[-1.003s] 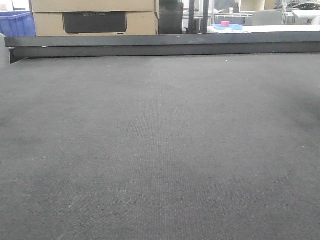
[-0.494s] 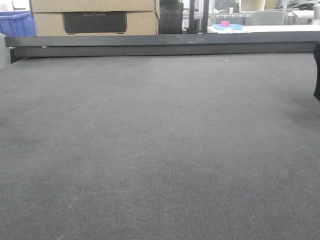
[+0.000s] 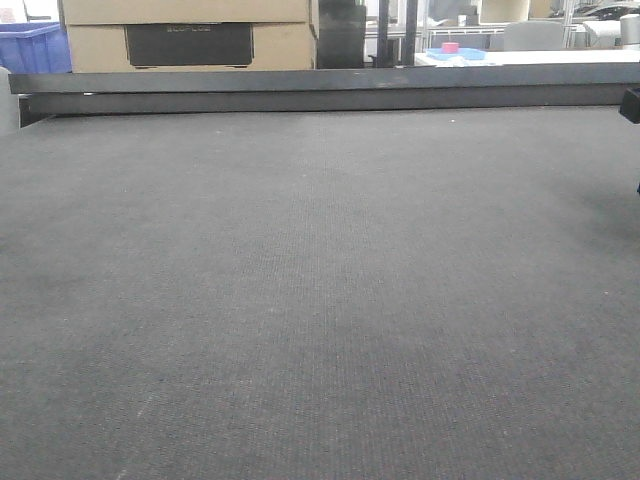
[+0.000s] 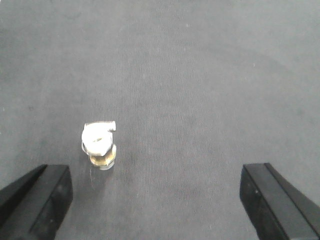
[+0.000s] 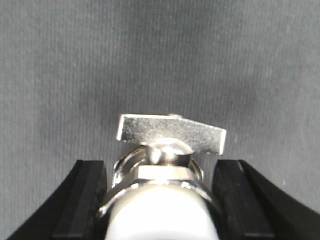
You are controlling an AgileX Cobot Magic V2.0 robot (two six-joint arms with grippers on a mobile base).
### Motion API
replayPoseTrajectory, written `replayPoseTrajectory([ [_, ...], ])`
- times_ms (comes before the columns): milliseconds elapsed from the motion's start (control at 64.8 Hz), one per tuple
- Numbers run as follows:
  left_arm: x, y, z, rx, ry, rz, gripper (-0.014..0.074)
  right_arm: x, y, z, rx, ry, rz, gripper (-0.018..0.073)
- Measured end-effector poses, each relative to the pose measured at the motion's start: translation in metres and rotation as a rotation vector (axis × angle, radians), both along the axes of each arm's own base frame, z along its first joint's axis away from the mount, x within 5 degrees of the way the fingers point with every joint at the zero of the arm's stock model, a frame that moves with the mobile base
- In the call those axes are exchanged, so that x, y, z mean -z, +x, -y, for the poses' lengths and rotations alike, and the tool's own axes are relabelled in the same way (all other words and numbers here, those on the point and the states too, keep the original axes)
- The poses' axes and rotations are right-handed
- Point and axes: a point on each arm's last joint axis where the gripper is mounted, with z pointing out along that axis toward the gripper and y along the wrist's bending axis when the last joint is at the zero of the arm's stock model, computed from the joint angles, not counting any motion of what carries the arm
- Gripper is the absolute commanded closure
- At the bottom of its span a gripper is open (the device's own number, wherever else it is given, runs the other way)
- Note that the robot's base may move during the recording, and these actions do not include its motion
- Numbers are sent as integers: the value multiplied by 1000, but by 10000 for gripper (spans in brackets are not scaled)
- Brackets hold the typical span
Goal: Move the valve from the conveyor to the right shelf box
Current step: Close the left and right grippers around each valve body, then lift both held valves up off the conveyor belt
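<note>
1. The right gripper (image 5: 160,192) clasps a shiny metal valve (image 5: 162,210), 1 black finger (image 5: 87,200) against each side.
2. Its flat handle (image 5: 172,134) lies crosswise.
3. The grey conveyor (image 5: 160,55) fills the background.

a silver valve (image 5: 170,135) sits clamped in the right claw (image 5: 162,200) above the grey conveyor (image 5: 160,55), a brass-based valve (image 4: 99,145) upright just before the left claw (image 4: 155,185).

Soft, even light falls on the conveyor belt (image 3: 320,300), with a faint shadow at 3 o'clock in the front view. The left wrist view is washed out. In the right wrist view, the valve (image 5: 165,200) is blurred at 6 o'clock and glinting.
</note>
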Motion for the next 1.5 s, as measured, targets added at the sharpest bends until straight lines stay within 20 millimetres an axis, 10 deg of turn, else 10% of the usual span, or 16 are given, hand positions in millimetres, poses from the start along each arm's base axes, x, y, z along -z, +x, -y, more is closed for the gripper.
replayPoseTrajectory([
  [401,6,65,-34,-9,96,-291,15,-48,-49,-6,19,61,132,716],
  [895,108,169,-56,60,103,-551,15,-68,-75,-7,18,68,195,716],
  [1497,168,202,-61,70,83,-663,16,-67,-76,-7,16,69,186,716],
])
